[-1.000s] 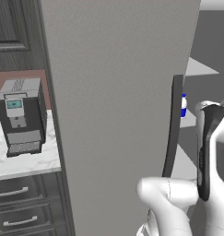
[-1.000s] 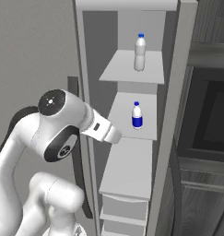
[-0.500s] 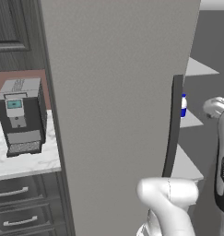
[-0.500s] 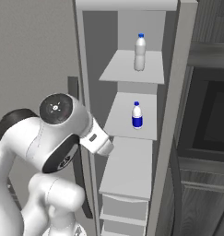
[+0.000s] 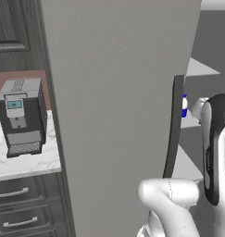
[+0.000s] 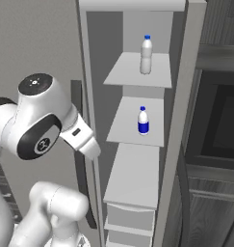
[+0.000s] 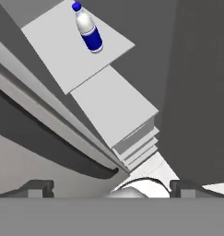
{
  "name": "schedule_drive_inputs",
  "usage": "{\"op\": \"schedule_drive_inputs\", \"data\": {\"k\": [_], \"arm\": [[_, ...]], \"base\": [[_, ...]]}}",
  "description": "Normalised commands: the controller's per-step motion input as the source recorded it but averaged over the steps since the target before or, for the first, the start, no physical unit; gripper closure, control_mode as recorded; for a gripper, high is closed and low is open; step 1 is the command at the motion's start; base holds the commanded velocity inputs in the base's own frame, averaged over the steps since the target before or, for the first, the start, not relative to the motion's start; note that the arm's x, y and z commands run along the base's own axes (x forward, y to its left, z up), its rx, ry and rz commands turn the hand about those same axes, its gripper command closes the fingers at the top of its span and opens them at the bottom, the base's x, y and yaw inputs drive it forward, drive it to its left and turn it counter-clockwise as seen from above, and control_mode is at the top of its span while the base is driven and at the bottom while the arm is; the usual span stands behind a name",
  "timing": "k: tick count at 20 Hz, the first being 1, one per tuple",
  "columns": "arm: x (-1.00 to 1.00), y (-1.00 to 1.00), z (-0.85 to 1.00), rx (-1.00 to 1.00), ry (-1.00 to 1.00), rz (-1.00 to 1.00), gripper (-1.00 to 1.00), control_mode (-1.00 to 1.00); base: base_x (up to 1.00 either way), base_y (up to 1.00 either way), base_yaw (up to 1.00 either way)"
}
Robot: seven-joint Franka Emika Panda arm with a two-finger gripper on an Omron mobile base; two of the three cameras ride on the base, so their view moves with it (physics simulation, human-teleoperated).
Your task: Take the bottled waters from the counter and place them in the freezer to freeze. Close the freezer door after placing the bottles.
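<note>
Currently no legible writing on either bottle. Freezer (image 6: pixel 183 120) open: pale bottle (image 6: pixel 146 54) upright on the upper shelf, blue-band bottle (image 6: pixel 143 120) upright on the shelf below, at 12 o'clock in hand view. Door (image 5: pixel 118 111) swung out, bar handle (image 5: pixel 173 125) at its edge. Arm bent beside the door edge; gripper (image 7: pixel 111 186) fingertips well apart, holding nothing. Coffee machine (image 5: pixel 22 115) on the counter (image 5: pixel 21 162) at 9 o'clock.
</note>
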Motion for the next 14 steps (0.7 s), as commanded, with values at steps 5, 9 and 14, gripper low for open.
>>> {"op": "schedule_drive_inputs", "data": {"k": [5, 9, 14], "arm": [[-0.42, 0.38, -0.18, 0.05, -0.03, 0.13, -1.00, -1.00], [-0.15, 0.57, -0.19, -0.01, -0.01, 0.22, -1.00, -1.00], [-0.01, 0.62, -0.18, -0.08, 0.05, 0.24, -1.00, -1.00]], "base": [[0.00, 0.00, 0.00], [0.00, 0.00, 0.00], [0.00, 0.00, 0.00]]}}
